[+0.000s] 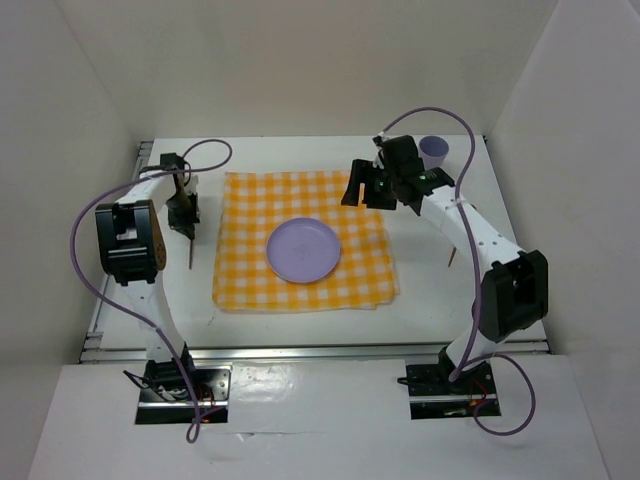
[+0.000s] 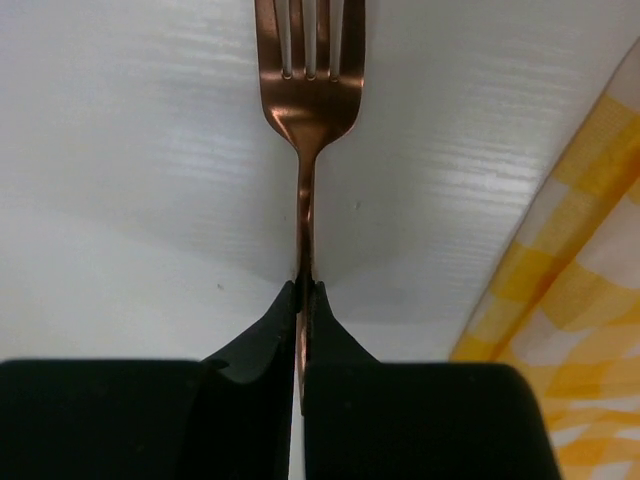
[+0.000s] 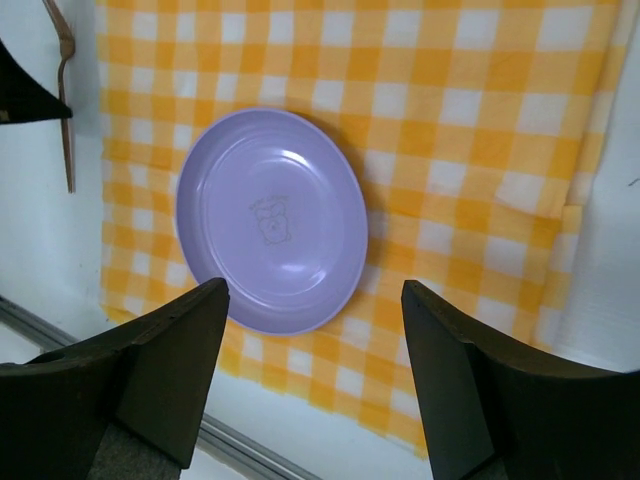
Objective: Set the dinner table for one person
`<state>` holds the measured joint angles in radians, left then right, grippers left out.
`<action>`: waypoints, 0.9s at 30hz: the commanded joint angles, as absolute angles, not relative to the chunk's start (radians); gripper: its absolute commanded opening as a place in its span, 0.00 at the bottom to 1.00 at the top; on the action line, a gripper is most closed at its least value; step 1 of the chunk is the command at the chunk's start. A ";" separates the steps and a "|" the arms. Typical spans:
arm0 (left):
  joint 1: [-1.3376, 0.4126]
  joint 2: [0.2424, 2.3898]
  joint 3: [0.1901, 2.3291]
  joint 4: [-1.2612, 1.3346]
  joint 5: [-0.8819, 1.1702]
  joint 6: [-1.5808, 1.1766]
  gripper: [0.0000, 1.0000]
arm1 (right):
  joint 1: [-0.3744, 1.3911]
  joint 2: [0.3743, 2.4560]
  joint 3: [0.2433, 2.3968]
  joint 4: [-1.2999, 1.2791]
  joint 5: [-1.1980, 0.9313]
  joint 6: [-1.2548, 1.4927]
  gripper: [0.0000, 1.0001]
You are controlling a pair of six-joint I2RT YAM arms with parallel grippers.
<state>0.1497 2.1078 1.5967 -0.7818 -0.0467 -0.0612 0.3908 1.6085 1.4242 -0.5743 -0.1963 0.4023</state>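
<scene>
The dinner table [image 1: 300, 325] is a white top with a yellow-and-white checked cloth [image 1: 300, 235] in its middle. A purple plate [image 1: 304, 250] lies on the cloth; it also shows in the right wrist view [image 3: 272, 220]. My left gripper [image 1: 183, 215] is shut on the handle of a copper fork [image 2: 308, 100] and holds it low over the bare table, left of the cloth, tines pointing away from the fingers. My right gripper [image 1: 365, 190] hangs open and empty above the cloth's far right part, its jaws wide apart [image 3: 312, 290].
A purple cup [image 1: 433, 152] stands at the far right corner behind the right arm. A thin brown utensil [image 1: 452, 258] lies on the table right of the cloth. Silver rails [image 1: 300, 350] edge the table, with white walls around.
</scene>
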 commanded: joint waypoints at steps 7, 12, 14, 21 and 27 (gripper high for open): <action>0.106 1.766 1.595 -0.876 0.043 -0.242 0.00 | 0.310 1.532 1.348 -0.589 -0.198 0.414 0.80; -0.020 1.695 1.450 -0.847 0.007 -0.299 0.00 | 0.262 1.522 1.280 -0.589 -0.229 0.425 0.80; -0.090 1.684 1.393 -0.825 -0.050 -0.343 0.00 | 0.252 1.509 1.266 -0.578 -0.238 0.425 0.80; -0.235 1.816 1.449 -0.836 -0.190 -0.454 0.00 | 0.224 1.482 1.232 -0.578 -0.225 0.434 0.80; -0.302 1.931 1.459 -0.857 -0.239 -0.502 0.00 | 0.206 1.482 1.213 -0.588 -0.216 0.434 0.80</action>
